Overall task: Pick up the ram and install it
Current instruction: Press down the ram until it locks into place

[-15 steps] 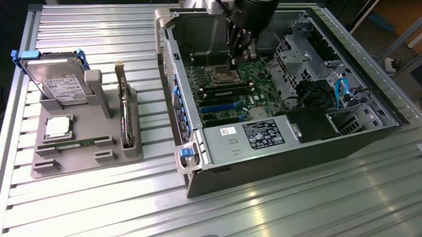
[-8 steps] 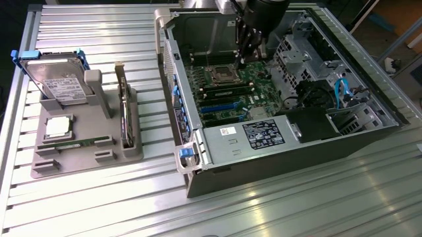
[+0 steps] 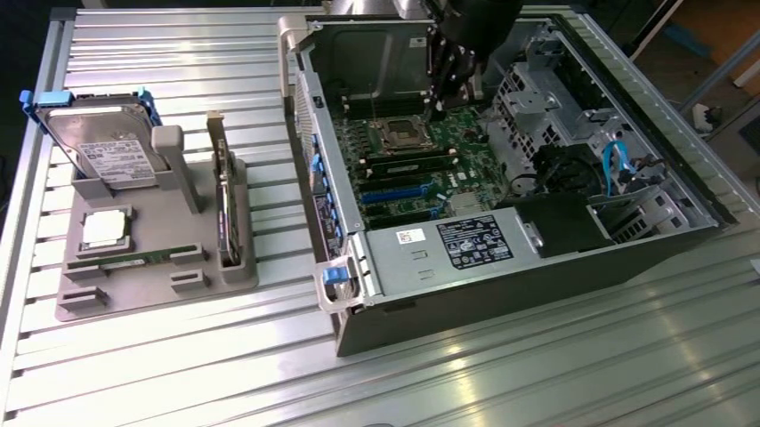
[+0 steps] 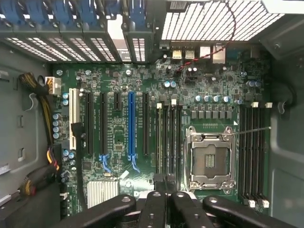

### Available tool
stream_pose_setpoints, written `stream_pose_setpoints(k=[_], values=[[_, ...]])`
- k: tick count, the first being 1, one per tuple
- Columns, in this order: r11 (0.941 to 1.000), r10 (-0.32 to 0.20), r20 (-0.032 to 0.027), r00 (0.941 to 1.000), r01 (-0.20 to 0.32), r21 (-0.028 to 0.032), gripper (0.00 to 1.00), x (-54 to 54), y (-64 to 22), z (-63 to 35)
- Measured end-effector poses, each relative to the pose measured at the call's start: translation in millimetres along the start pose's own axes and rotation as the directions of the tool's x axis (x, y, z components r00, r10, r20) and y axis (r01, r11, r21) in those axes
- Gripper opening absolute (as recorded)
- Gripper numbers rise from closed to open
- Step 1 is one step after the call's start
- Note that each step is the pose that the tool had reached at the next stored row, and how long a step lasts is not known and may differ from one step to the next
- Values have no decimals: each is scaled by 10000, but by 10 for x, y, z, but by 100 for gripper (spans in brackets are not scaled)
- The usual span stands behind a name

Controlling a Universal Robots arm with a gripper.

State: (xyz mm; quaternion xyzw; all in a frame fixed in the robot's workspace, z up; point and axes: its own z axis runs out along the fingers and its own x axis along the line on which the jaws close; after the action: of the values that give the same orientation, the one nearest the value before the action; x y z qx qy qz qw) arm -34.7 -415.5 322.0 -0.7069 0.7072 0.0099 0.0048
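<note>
exterior view: high, angled down, set back, taking in open computer case (image 3: 511, 178) and parts stand (image 3: 155, 240) on slatted table (image 3: 535, 365). wrist view: close, straight down into case. shared: motherboard (image 4: 156, 133), cpu socket (image 4: 211, 159).

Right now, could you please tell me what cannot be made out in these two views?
- Whether the tool holds anything: in the wrist view its own black fingers cover the gap, and in the exterior view the dark arm blocks it.
- Print on the hard drive label: exterior view, too small.
- Upper part of the arm: exterior view, cut off by the top edge.
</note>
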Motion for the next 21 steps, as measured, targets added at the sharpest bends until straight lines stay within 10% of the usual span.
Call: stream_pose_setpoints(k=[15,21], values=[[10000,0,-2,10000,0,-1,11,-9,3,-449],[10000,0,-4,10000,0,-1,11,-10,4,-487]])
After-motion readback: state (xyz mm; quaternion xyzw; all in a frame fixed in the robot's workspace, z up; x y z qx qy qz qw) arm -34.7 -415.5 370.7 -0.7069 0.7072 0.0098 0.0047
